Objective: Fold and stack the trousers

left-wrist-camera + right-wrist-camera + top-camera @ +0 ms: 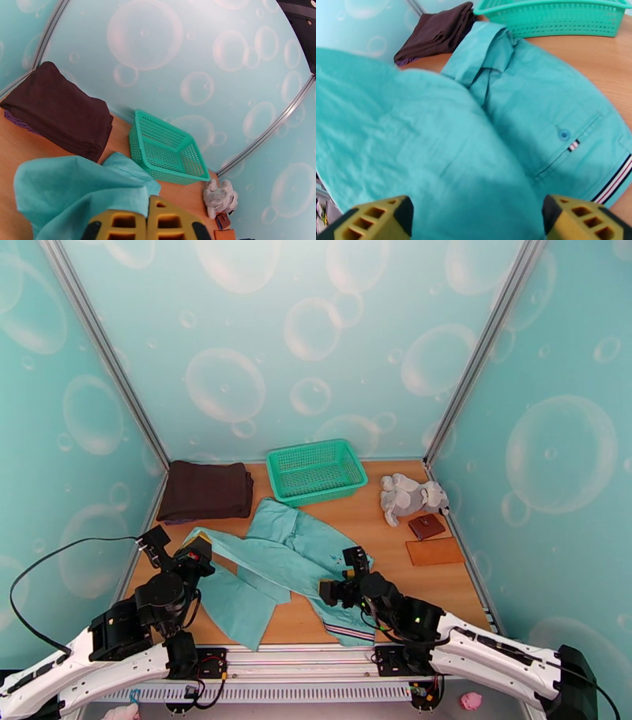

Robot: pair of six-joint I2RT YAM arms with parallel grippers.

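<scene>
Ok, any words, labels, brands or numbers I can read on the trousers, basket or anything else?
None can be read. The trousers carry only a striped tab and striped waistband, no lettering. The green basket, dark folded garment and brown wallet show no print.

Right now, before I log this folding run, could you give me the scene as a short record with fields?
left pincer: shut on a leg end of the trousers
right pincer: open, over the cloth near the striped waistband
trousers: spread out and rumpled on the table, not yet folded
green basket: far edge, nothing in it
dark brown garment: folded, far left
plush toy: far right
</scene>
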